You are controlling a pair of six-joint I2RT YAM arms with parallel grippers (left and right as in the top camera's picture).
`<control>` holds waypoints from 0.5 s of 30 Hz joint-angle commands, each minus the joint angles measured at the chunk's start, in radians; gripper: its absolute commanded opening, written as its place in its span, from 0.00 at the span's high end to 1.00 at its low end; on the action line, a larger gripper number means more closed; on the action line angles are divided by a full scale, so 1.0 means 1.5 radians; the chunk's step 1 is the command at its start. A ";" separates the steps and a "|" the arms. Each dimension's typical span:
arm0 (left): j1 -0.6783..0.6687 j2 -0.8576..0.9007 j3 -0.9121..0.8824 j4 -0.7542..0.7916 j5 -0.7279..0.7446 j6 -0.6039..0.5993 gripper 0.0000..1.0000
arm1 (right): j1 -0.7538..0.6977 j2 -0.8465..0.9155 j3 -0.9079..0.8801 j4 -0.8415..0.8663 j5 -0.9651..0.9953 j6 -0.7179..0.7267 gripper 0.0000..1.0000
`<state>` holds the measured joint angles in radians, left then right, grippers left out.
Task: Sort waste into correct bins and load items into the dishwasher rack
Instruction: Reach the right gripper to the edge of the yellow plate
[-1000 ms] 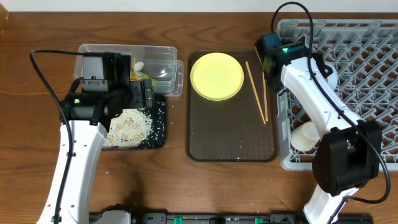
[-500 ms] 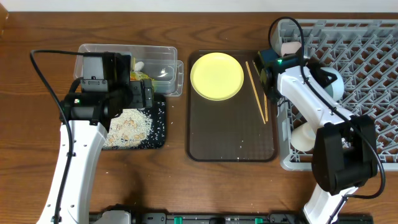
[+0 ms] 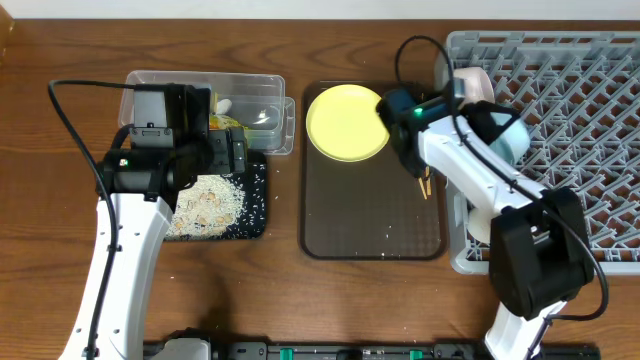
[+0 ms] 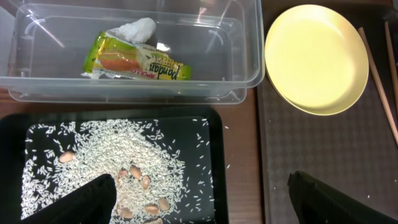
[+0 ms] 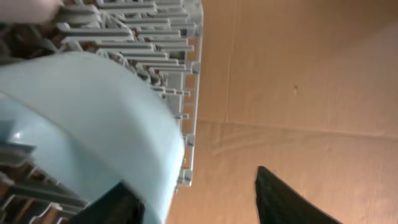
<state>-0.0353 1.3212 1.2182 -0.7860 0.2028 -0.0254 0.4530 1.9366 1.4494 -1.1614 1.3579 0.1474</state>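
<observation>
In the right wrist view the light blue bowl (image 5: 74, 118) leans on the grey dishwasher rack (image 5: 155, 37). My right gripper (image 5: 199, 202) is open; the bowl's rim sits just inside the left finger (image 5: 118, 205), with a wide gap to the other. From overhead the bowl (image 3: 507, 135) is at the rack's (image 3: 580, 110) left side, near a white bowl (image 3: 485, 218) and small cup (image 3: 470, 80). The yellow plate (image 3: 347, 122) and chopsticks (image 4: 373, 81) lie on the brown tray. My left gripper (image 4: 199, 205) hangs open over the black tray (image 4: 214, 155) of rice crumbs (image 4: 118, 155). The snack wrapper (image 4: 137, 59) lies in the clear tub (image 4: 249, 56).
The brown serving tray (image 3: 370, 220) fills the middle of the table, with a few stray crumbs near its front. My right arm (image 3: 450, 165) crosses from the tray's right edge to the rack and covers part of the chopsticks. Bare wooden table runs along the front.
My right arm's wrist swung left over the brown tray beside the plate, carrying the light blue bowl a little left in the rack. Its jaws went from shut to open. The left arm stayed put.
</observation>
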 commanded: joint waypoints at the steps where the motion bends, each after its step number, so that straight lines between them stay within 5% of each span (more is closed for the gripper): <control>1: 0.003 0.002 0.016 -0.002 -0.004 0.004 0.09 | 0.010 0.008 -0.003 0.000 0.014 0.000 0.38; 11: 0.003 0.002 0.016 -0.002 -0.004 0.004 0.09 | -0.003 0.003 0.126 -0.002 -0.138 -0.106 0.24; 15: 0.003 0.002 0.016 -0.002 -0.004 0.004 0.09 | -0.016 -0.001 0.222 -0.024 -0.335 -0.178 0.01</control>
<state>-0.0353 1.3212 1.2182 -0.7864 0.2028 -0.0254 0.4549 1.9404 1.6905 -1.1835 1.0985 -0.0055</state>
